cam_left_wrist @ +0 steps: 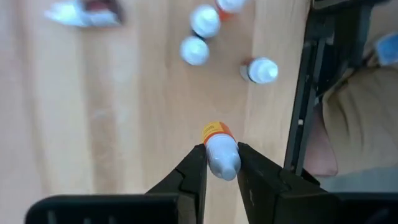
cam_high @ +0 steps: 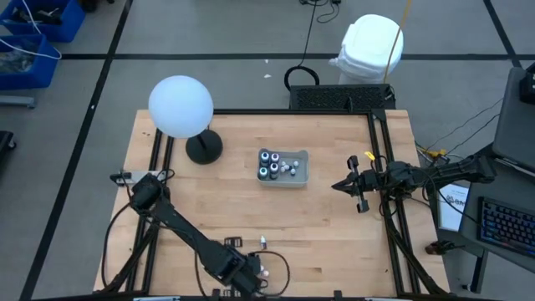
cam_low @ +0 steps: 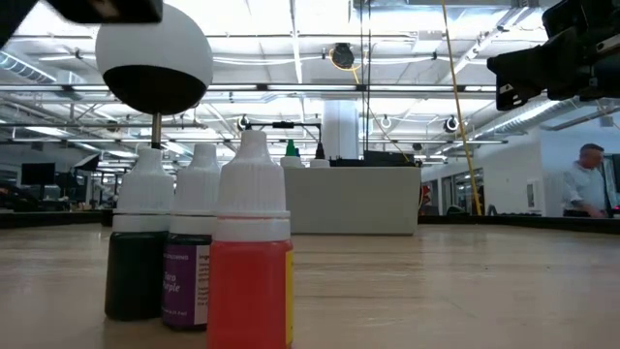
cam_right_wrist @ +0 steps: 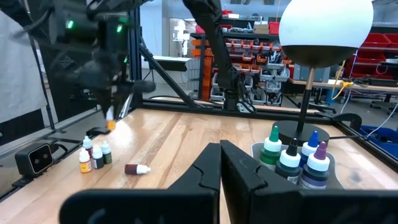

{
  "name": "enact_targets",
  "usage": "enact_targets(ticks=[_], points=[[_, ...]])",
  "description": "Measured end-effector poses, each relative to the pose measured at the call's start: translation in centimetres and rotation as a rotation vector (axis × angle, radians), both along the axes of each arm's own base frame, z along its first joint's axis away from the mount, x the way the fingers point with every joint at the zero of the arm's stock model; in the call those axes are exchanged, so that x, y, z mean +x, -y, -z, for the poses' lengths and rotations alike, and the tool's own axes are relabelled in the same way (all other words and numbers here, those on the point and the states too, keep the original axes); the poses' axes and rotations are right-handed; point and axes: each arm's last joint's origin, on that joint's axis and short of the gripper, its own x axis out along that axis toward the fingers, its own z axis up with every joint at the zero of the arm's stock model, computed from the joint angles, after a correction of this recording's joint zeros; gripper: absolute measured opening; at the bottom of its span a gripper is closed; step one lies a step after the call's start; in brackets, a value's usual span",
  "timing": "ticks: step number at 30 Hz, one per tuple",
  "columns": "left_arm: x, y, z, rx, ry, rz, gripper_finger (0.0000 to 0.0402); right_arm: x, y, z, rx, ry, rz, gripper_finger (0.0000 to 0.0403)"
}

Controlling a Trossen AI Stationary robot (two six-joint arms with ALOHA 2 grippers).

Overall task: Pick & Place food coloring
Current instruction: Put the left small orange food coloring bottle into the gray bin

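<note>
Gripping a small orange-labelled vial [cam_left_wrist: 221, 152] by its ribbed white cap, left gripper [cam_left_wrist: 222, 163] hangs over the pale wood table's [cam_high: 334, 242] near edge. More round-capped vials [cam_left_wrist: 198, 50] stand beside it. Right gripper [cam_high: 344, 186], fingers closed and empty, waits near grey tray [cam_high: 303, 170].

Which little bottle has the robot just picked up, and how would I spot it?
Start at the wooden table and go to its near edge, where the left arm's end effector hangs over a cluster of small bottles. The one it grips is the orange-labelled bottle with a white cap. Unlike its neighbours resting on the wood, it sits pinched between two dark fingers.
</note>
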Motion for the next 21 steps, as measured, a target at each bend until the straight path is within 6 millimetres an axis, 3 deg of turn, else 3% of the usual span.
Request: enact_targets(ticks=[9,21], points=[[-0.7,-3.6,-4.5,0.054,0.057,-0.036,0.0078,0.0,0.0,0.0,-0.001,-0.001,0.0,0.0],[-1.0,-5.1,-5.1,0.105,0.011,0.006,0.0078,0.0,0.0,0.0,-0.002,0.0,0.0,0.0]])
